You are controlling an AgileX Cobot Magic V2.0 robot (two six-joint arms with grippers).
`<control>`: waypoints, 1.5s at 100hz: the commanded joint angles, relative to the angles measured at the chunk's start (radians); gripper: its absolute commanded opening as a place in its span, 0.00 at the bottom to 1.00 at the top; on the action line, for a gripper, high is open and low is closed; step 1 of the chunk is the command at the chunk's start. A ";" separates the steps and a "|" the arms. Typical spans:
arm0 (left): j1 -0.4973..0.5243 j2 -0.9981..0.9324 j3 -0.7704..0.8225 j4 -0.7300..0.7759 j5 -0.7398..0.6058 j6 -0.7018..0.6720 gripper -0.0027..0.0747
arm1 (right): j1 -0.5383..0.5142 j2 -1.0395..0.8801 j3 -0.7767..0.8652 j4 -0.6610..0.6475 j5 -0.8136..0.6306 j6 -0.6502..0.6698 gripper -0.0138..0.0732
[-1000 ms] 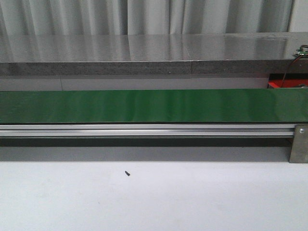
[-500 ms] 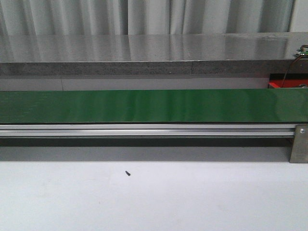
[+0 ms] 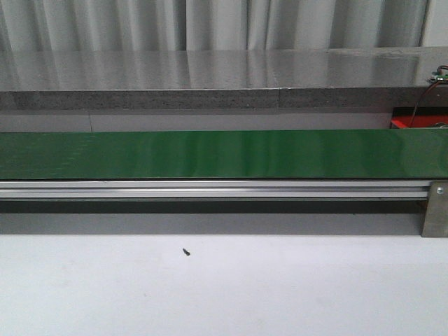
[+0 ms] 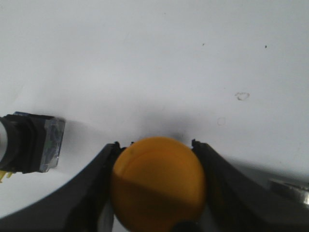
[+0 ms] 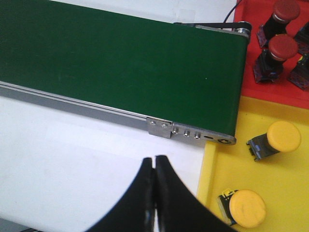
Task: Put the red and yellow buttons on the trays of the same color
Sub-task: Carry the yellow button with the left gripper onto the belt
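In the left wrist view my left gripper [image 4: 155, 144] is shut on the rounded yellow-orange cap of a button [image 4: 157, 188], close over the white table. A second button [image 4: 29, 142] lies beside it, showing a black body and a clear grey base, with its cap cut off by the frame edge. In the right wrist view my right gripper [image 5: 154, 159] is shut and empty over the white table, beside the yellow tray [image 5: 289, 179]. Two yellow buttons [image 5: 277, 137] [image 5: 246, 208] lie in that tray. Red buttons [image 5: 280, 48] stand in the red tray [image 5: 251, 82]. Neither gripper shows in the front view.
A long green conveyor belt [image 3: 224, 154] on an aluminium rail [image 3: 210, 189] crosses the front view, and its end [image 5: 217, 87] meets the two trays. A corner of the red tray [image 3: 406, 122] shows far right. A small black speck [image 3: 185, 252] lies on the white table.
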 commanded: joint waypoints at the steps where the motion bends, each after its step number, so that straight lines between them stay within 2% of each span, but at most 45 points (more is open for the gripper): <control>1: 0.000 -0.073 -0.032 -0.001 -0.013 -0.004 0.20 | 0.002 -0.011 -0.023 0.013 -0.057 -0.005 0.08; 20: 0.000 -0.147 -0.032 -0.001 0.029 -0.004 0.20 | 0.002 -0.011 -0.023 0.013 -0.057 -0.005 0.08; 44: 0.000 -0.274 -0.032 -0.059 0.184 -0.018 0.20 | 0.002 -0.011 -0.023 0.013 -0.057 -0.005 0.08; 62: -0.021 -0.350 -0.004 -0.067 0.247 -0.034 0.20 | 0.002 -0.011 -0.023 0.013 -0.057 -0.005 0.08; 97: -0.120 -0.512 0.223 -0.053 0.145 -0.034 0.20 | 0.002 -0.011 -0.023 0.013 -0.056 -0.005 0.08; 150: -0.123 -0.500 0.321 -0.039 0.042 -0.032 0.20 | 0.002 -0.011 -0.023 0.013 -0.055 -0.005 0.08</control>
